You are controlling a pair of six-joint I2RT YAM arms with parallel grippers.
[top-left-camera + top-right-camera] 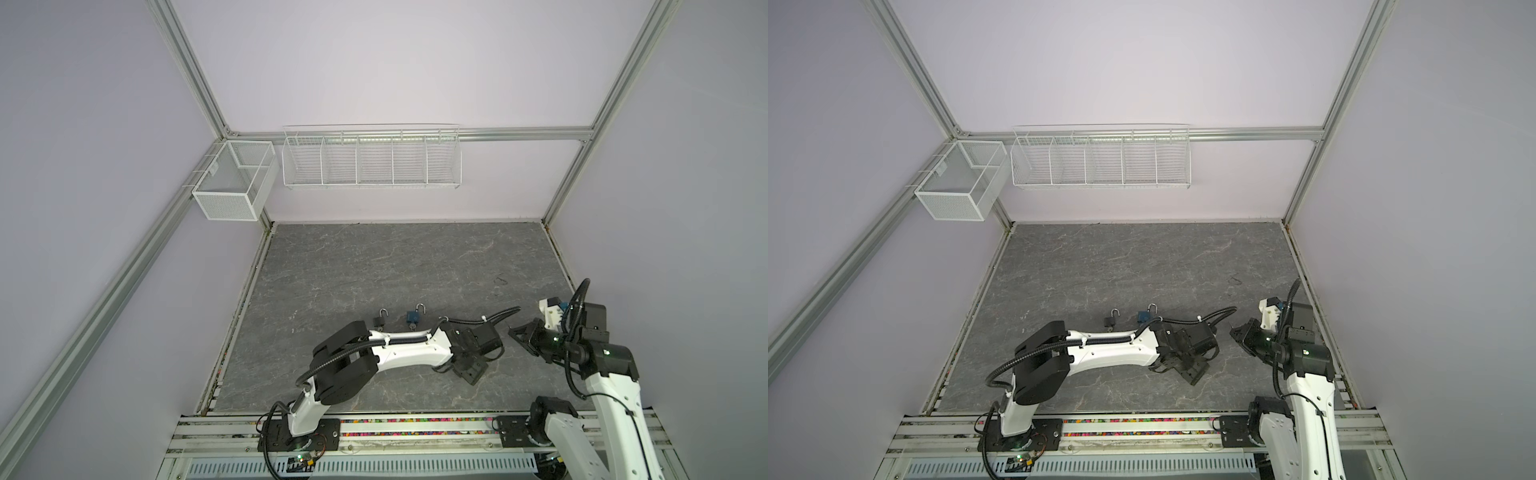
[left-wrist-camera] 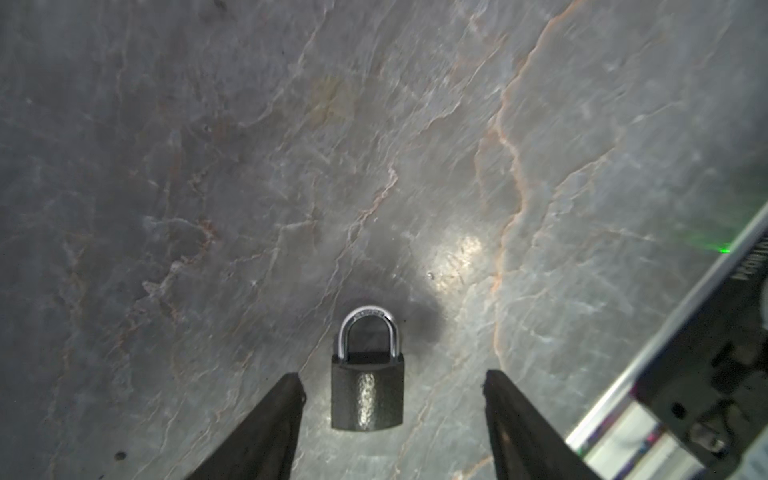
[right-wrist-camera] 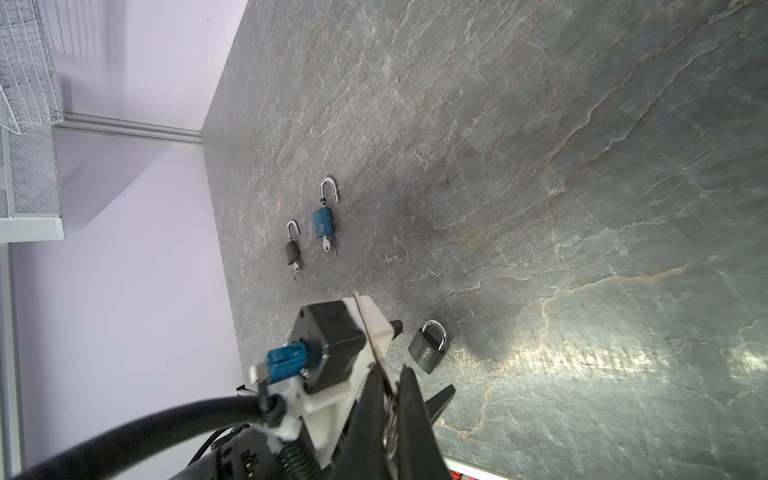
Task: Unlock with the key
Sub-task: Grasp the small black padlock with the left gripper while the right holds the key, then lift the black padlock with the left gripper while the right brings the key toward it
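Left tool (image 2: 392,376): spread, one finger on either side of the lock, no contact showing.
Lock (image 2: 367,395): dark body with the shackle shut. It lies flat on the counter (image 2: 374,166) between the left tool's tips, shackle pointing away from the tool.
Right tool (image 3: 390,374): pressed together, pinching the key (image 3: 388,415) by its head. The lock lies just past its tips.
Blue lock (image 3: 322,222): well beyond both tools, shackle sprung, a key in it.
Small lock (image 3: 292,251): just beside the blue lock, shackle sprung, a key in it.
Risk, grasp: if the fingers close unevenly, the lock may skid or turn on the smooth counter and slip out.
Risk, access: gripping too near the lock's base could cover the keyhole.
Risk, key: held only by its head, the blade may tilt and miss the slot.
Risk, arms: the two wrists are close together, so a crossing move could knock them.
Hidden: the keyhole shows in no view.
Hard to make out: the key's head is lost between the dark fingers, and only the blade is plain.
Cut off: in both top views the left arm covers most of the lock.
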